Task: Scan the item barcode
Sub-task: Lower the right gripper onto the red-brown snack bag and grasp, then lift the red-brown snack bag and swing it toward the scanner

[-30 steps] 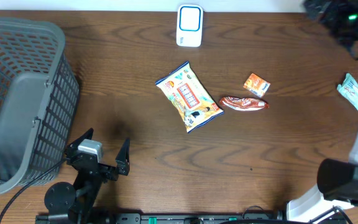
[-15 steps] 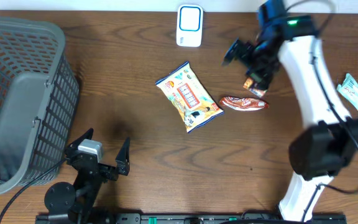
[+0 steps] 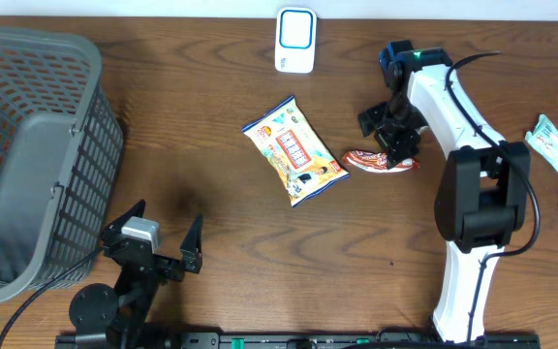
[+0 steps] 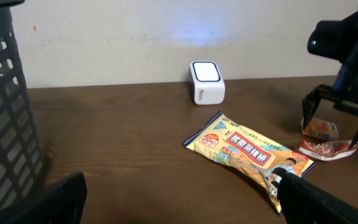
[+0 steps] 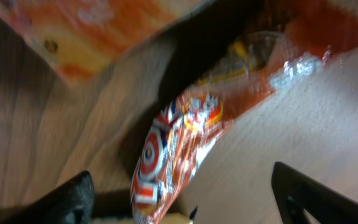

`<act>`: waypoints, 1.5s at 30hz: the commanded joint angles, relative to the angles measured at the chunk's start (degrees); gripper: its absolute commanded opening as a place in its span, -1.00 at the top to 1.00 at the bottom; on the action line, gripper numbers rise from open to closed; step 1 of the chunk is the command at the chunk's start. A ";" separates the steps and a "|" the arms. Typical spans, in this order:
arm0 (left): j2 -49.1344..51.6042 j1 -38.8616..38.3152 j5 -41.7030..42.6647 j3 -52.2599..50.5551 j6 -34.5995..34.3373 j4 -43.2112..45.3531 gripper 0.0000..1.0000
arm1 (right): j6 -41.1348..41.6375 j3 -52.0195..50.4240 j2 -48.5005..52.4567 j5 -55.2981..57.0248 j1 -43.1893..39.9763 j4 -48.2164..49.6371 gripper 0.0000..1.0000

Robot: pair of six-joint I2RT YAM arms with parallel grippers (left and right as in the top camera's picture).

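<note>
Right fingers (image 4: pixel 308 111), spread, straddle the red wrapper beside the orange packet, two o'clock. Left fingers (image 3: pixel 194 242) gape empty.

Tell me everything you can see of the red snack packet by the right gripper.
The red snack packet is a small elongated pouch of glossy, crinkled film, red-orange with white and dark print and a crimped shiny end. It lies flat on the wooden table, right of the yellow packet and apart from it. A small orange box sits behind; whether they touch is unclear. The right gripper hangs open over its right end; no grip shows.
</note>
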 commanded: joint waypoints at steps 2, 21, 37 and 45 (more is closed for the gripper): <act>-0.09 -0.22 -0.31 0.31 0.79 0.07 -0.96 | 1.84 0.04 4.22 4.87 0.37 0.00 -0.46; -0.09 -0.22 -0.31 0.31 0.79 0.07 -0.96 | -3.15 -3.74 11.63 7.65 0.20 -1.68 0.97; -0.09 -0.22 -0.31 0.31 0.79 0.07 -0.96 | -10.88 -1.38 -0.02 -10.71 -2.27 -20.33 0.97; -0.09 -0.22 -0.31 0.31 0.79 0.07 -0.96 | -17.00 -1.64 -0.61 -30.60 -1.64 -24.63 0.98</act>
